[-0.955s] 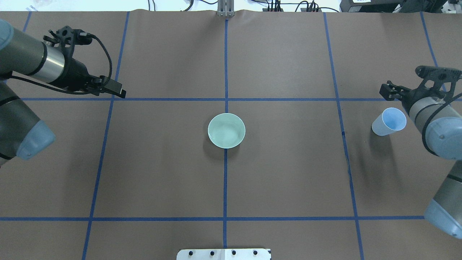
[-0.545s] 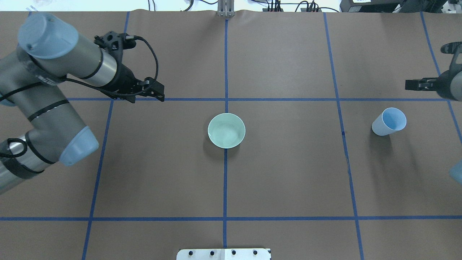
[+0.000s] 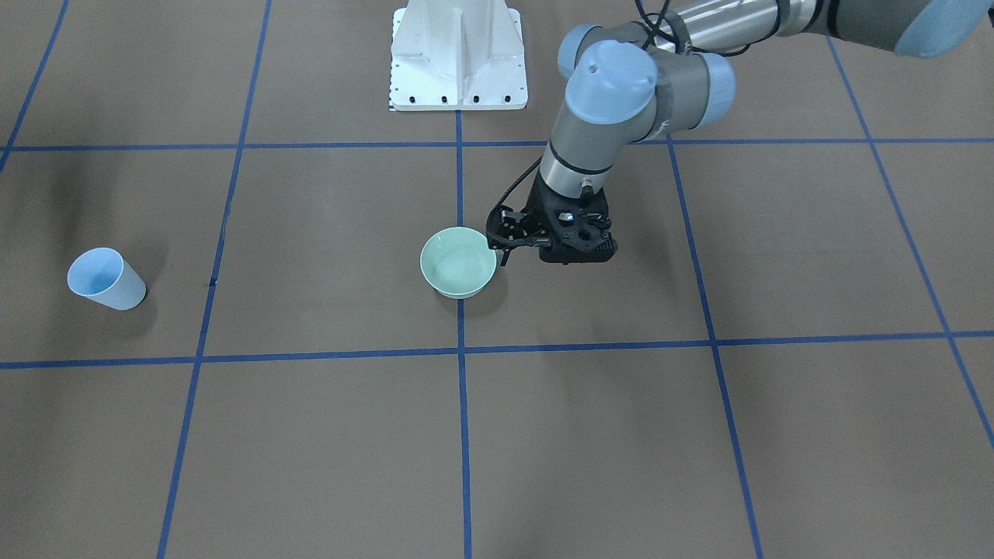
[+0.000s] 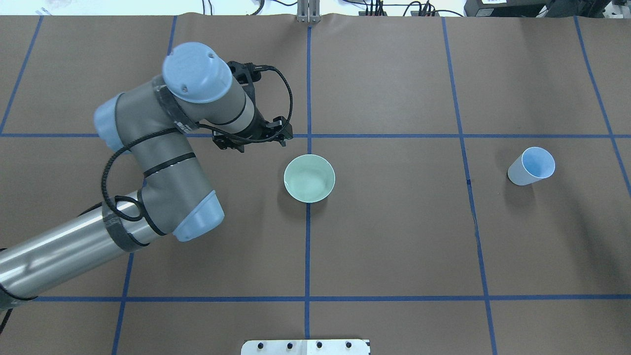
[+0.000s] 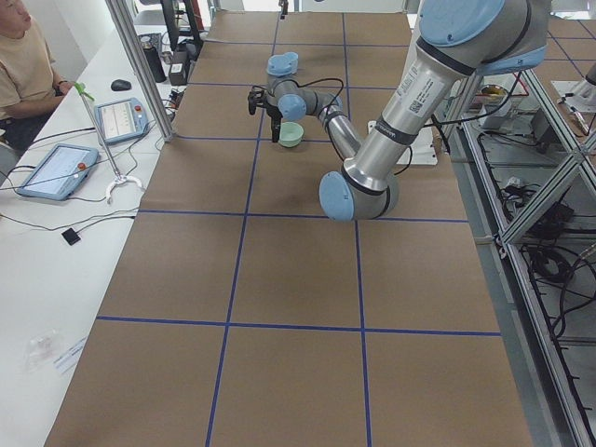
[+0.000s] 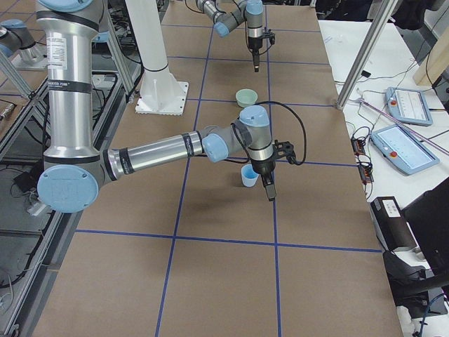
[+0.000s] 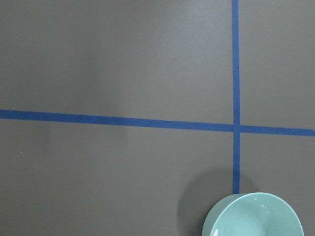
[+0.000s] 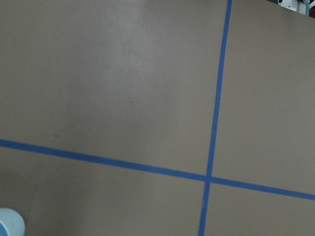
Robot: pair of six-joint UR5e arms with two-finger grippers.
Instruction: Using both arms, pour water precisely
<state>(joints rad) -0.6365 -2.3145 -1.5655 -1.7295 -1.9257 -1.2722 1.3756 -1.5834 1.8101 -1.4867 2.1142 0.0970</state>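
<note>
Brown paper-covered table (image 4: pixel 394 246) gridded with blue tape (image 4: pixel 307 246); white side desk (image 5: pixel 37 307) holds tablets (image 5: pixel 51 170).

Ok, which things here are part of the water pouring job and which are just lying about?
Job: pale green round bowl, light blue tapered cup, grey left robot arm, grey right robot arm.
Lying about: white bolted pedestal base, grey touchscreen tablet, black computer mouse.
</note>
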